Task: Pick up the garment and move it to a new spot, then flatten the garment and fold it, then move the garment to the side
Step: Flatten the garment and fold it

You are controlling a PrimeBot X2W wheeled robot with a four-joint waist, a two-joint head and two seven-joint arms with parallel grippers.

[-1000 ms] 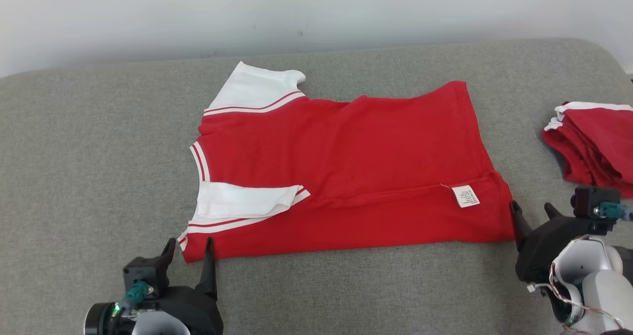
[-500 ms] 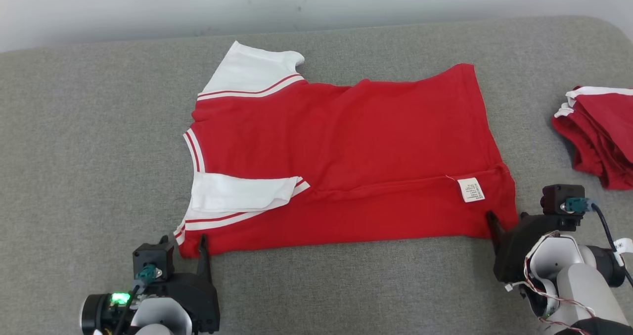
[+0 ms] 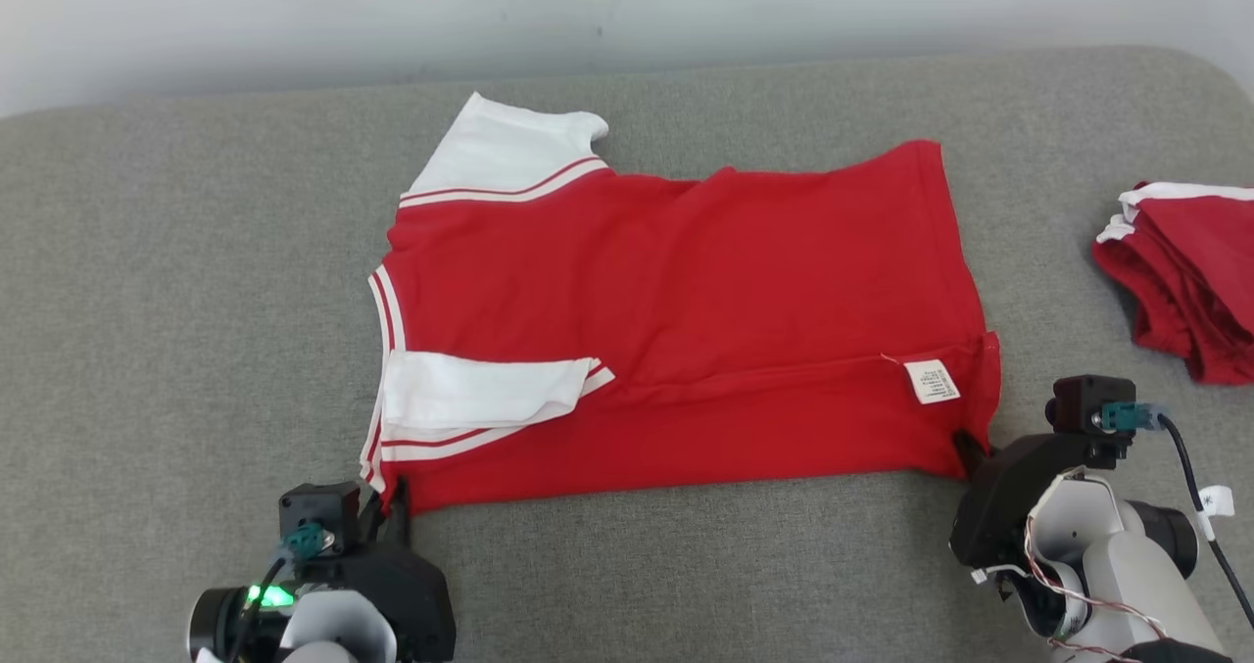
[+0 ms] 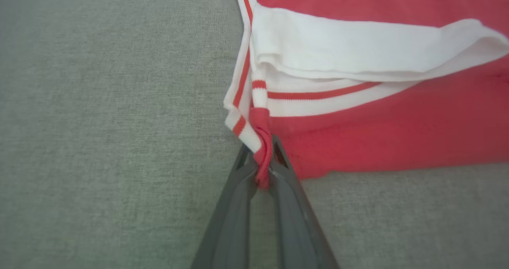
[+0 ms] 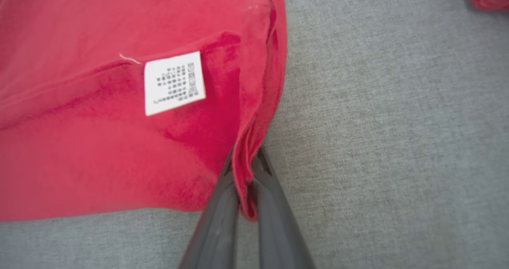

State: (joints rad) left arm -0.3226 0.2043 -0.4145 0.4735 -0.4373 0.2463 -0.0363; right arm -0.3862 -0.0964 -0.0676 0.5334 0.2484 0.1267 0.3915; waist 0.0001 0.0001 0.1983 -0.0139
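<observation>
Pinching a corner each between closed jaws, left gripper (image 4: 261, 159) and right gripper (image 5: 245, 163) hold the flattened red white-sleeved shirt (image 3: 686, 281) spread beyond them; folding looks begun, side-moving remains.

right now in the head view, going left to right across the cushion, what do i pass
left claw shut on the collar-end near corner → red garment → right claw shut on the hem-end near corner → folded red pile
</observation>
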